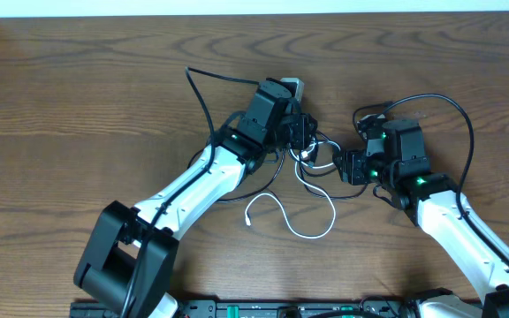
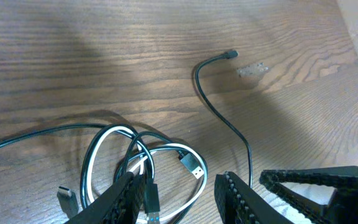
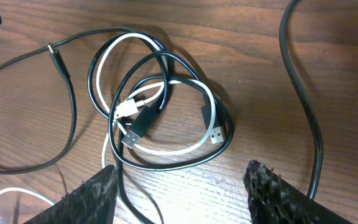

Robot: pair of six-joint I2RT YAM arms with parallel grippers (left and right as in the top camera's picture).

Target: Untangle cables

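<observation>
The cables (image 1: 312, 155) lie in a loose knot on the wooden table between my two grippers. In the right wrist view the cables (image 3: 166, 118) are white and black loops threaded through each other, with USB plugs (image 3: 214, 133) in the middle. My left gripper (image 2: 179, 202) stands open over the cables (image 2: 142, 168), with a white loop and a black plug (image 2: 151, 196) lying between its fingers. My right gripper (image 3: 179, 199) is open just short of the knot, with bare wood and one black strand between its fingers. A white tail (image 1: 303, 225) trails toward the table's near edge.
A thin black cord with a small plug (image 2: 230, 55) runs off alone across the wood. The right arm's thick black wire (image 3: 309, 124) curves past on the right. The two grippers (image 1: 306, 137) (image 1: 345, 166) stand close together. A pale scuff (image 2: 252, 70) marks the table.
</observation>
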